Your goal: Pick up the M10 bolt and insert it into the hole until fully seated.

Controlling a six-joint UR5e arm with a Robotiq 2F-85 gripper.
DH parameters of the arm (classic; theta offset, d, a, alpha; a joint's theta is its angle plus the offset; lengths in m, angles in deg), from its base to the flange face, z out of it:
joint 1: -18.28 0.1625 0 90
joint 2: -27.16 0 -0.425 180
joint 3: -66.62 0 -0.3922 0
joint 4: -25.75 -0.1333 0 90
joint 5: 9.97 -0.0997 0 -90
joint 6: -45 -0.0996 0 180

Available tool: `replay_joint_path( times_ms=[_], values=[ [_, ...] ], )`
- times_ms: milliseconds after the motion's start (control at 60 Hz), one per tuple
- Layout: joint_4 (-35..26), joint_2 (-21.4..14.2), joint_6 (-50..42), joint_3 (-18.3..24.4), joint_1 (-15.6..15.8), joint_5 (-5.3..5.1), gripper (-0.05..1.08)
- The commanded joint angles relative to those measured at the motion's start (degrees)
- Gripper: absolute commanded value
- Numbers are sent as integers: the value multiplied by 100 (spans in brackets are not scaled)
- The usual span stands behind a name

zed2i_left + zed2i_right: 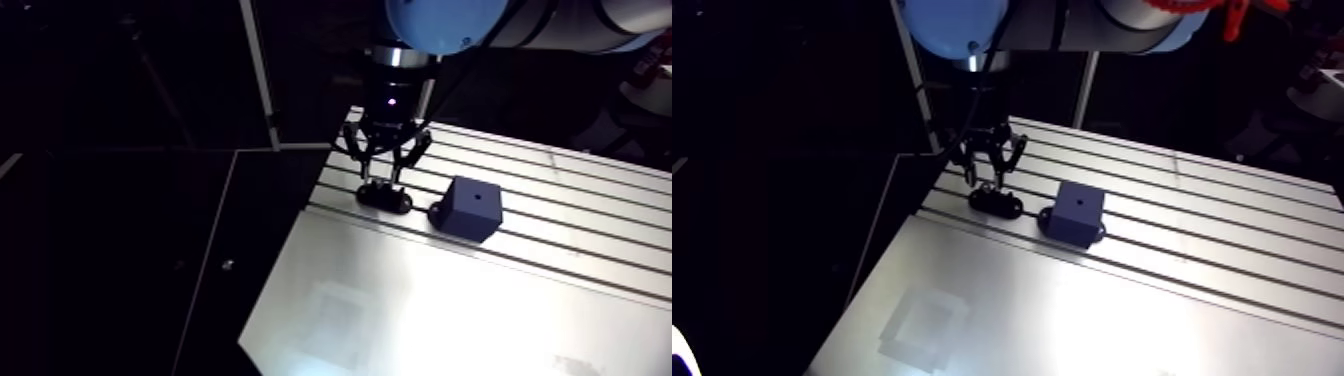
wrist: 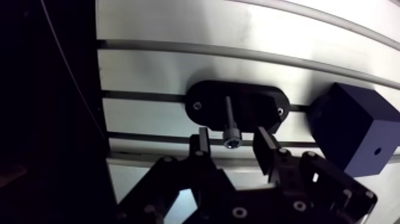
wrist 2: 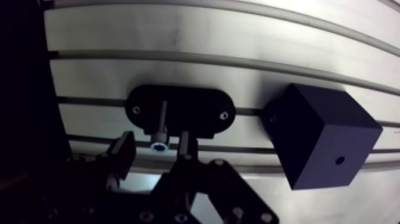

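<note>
A slim bolt (image 2: 230, 122) with a socket head stands upright in a black oval holder (image 2: 262, 107) that sits on the slotted table (image 1: 560, 250). My gripper (image 2: 232, 146) hangs right over the holder, open. Its two fingers (image 2: 199, 143) stand on either side of the bolt head, with a gap on each side. Just beside the holder is a dark blue cube (image 2: 351, 128) with a small round hole (image 2: 377, 150) in its upper face. In the arm view the gripper (image 1: 383, 172) is low over the holder (image 1: 385, 196), and the cube (image 1: 472, 208) stands to its right.
The holder is close to the table's left edge (image 1: 300, 225), beyond which it drops into darkness. Long slots run across the table behind and beside the cube. A faint square mark (image 1: 922, 320) lies on the smooth plate at the front.
</note>
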Motion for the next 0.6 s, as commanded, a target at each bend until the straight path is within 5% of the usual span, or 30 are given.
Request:
replay_joint_path(
  times_ms=[17, 600],
  values=[
    [2, 17, 1, -1, 3, 1, 50],
    [2, 25, 9, -1, 3, 1, 55]
  ],
)
